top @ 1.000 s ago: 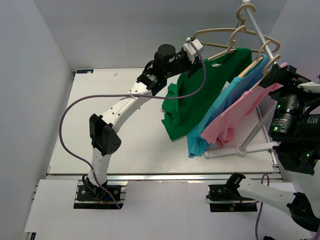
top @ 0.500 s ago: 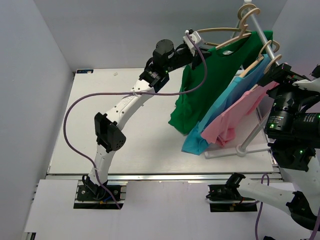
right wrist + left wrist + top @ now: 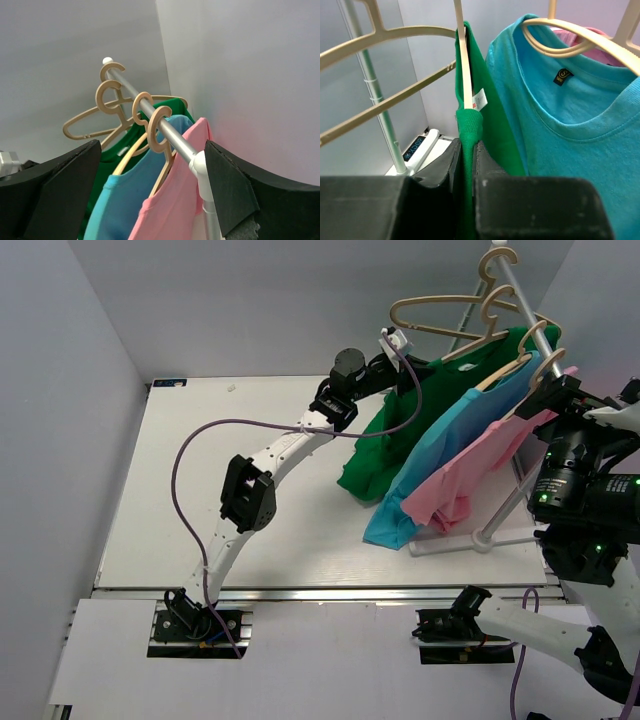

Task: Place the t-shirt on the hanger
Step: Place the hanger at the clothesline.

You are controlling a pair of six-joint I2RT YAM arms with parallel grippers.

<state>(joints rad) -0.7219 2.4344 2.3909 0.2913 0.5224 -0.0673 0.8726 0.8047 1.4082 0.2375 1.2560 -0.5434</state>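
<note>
You're close to the end of this one, by the look of it. The t-shirt (image 3: 392, 445) is off the table and hangs from the rail (image 3: 176, 142), nearest you in a row with the blue shirt (image 3: 440, 450) and the pink shirt (image 3: 465, 478) behind it. One bare hanger sits further up the rail. In the left wrist view, the hanger (image 3: 463, 55) runs up along the green fabric, with a folded edge and the label lying against it. The overhead view shows the collar up near the rail, so the garment seems to be carried by the hanger and not by your arm. The left gripper (image 3: 468, 155) is nearly closed, its jaws pinching a fold of the t-shirt right at that hanger arm. I can't tell whether the thin bar is caught in the pinch too. The right gripper (image 3: 150, 190) is spread wide and empty, facing the hooks on the rail from just beside them. What I'd count as left: make sure the near shoulder sits over the hanger's end, then let go and draw the left arm away without dragging cloth off.
</note>
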